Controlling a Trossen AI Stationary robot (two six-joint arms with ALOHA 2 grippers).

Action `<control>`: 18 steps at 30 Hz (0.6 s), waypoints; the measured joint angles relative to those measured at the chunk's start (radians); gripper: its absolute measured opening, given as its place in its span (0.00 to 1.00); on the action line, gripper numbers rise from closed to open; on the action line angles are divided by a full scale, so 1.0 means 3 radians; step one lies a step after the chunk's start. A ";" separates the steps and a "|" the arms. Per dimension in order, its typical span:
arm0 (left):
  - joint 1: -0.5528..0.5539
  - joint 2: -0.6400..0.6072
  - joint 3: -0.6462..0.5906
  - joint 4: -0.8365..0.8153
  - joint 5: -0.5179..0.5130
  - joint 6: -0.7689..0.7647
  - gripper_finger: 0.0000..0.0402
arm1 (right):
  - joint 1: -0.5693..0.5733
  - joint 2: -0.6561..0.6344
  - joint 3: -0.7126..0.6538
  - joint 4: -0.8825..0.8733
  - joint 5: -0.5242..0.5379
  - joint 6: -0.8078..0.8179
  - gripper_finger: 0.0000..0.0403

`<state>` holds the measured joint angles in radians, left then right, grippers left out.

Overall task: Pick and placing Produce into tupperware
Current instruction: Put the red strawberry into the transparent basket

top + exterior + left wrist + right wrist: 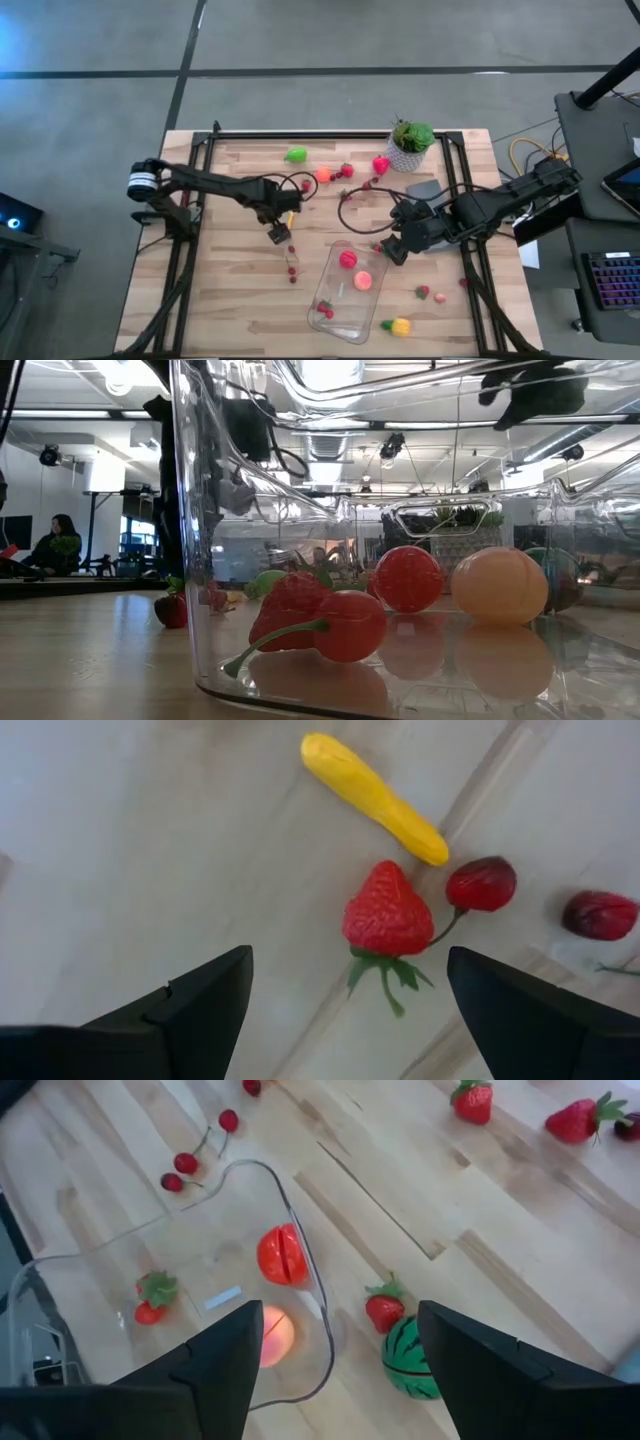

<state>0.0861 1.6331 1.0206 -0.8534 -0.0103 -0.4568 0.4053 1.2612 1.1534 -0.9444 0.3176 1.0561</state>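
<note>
Left gripper [345,995] hung spread and empty over the table's middle; strawberry [388,910] sat straight ahead at 12 o'clock between the fingers, tip pointing away, stem toward the wrist; cherry [482,883] touching at its 2 o'clock. Tupperware [350,290] lay at 4 o'clock from that gripper. Right gripper [335,1370] waited spread, empty, beside the tupperware's far rim; left arm was nearer the strawberry.

A light wooden table [230,300] made of butcher-block planks carries everything. Near its front middle lies the clear tupperware [345,292], set at a slant. Loose produce is scattered on the bare wood: a light green piece [296,154], an orange piece [323,175], a yellow piece [401,326] and small red cherries [292,270]. A potted plant [410,143] stands at the far edge.
</note>
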 joint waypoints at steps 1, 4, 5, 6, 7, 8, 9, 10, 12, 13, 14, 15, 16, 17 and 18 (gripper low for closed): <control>0.0000 0.0033 0.0000 0.0022 0.0006 0.0004 0.80 | 0.0000 0.0011 0.0000 -0.0002 0.0001 0.0011 0.63; -0.0002 0.0112 0.0003 0.0034 0.0013 0.0019 0.80 | 0.0000 0.0014 -0.0006 -0.0009 0.0000 0.0035 0.63; -0.0002 0.0133 0.0011 0.0045 0.0021 0.0035 0.80 | 0.0000 0.0014 -0.0006 -0.0008 0.0000 0.0035 0.63; -0.0001 0.0159 0.0017 0.0060 0.0031 0.0042 0.80 | 0.0000 0.0014 -0.0006 -0.0008 0.0000 0.0036 0.63; 0.0000 0.0184 0.0022 0.0062 0.0031 0.0062 0.80 | 0.0000 0.0014 -0.0008 -0.0009 0.0000 0.0050 0.63; -0.0002 0.0212 0.0029 0.0059 0.0032 0.0065 0.80 | 0.0000 0.0014 -0.0010 -0.0009 0.0001 0.0060 0.63; -0.0003 0.0230 0.0031 0.0085 0.0039 0.0064 0.80 | 0.0000 0.0014 -0.0012 -0.0009 0.0001 0.0061 0.63; -0.0003 0.0248 0.0031 0.0117 0.0051 0.0065 0.80 | 0.0000 0.0014 -0.0013 -0.0012 0.0001 0.0061 0.63; -0.0003 0.0276 0.0032 0.0139 0.0088 0.0063 0.80 | 0.0000 0.0014 -0.0014 -0.0010 0.0001 0.0061 0.63; -0.0003 0.0283 0.0032 0.0141 0.0093 0.0064 0.80 | 0.0000 0.0014 -0.0016 -0.0011 0.0001 0.0062 0.63; -0.0003 0.0293 0.0032 0.0151 0.0097 0.0064 0.80 | 0.0000 0.0014 -0.0019 -0.0012 0.0000 0.0072 0.63; -0.0003 0.0301 0.0032 0.0167 0.0106 0.0064 0.80 | 0.0000 0.0014 -0.0019 -0.0010 0.0001 0.0086 0.62; -0.0003 0.0310 0.0031 0.0177 0.0110 0.0064 0.80 | 0.0000 0.0014 -0.0020 -0.0010 0.0001 0.0099 0.62; -0.0003 0.0312 0.0029 0.0177 0.0110 0.0064 0.79 | 0.0000 0.0014 -0.0022 -0.0012 0.0001 0.0111 0.62; -0.0003 0.0312 0.0028 0.0176 0.0112 0.0064 0.79 | 0.0000 0.0014 -0.0024 -0.0010 0.0001 0.0122 0.62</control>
<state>0.0853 1.7267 1.0290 -0.8005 0.0232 -0.4377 0.4053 1.2655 1.1461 -0.9473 0.3180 1.0927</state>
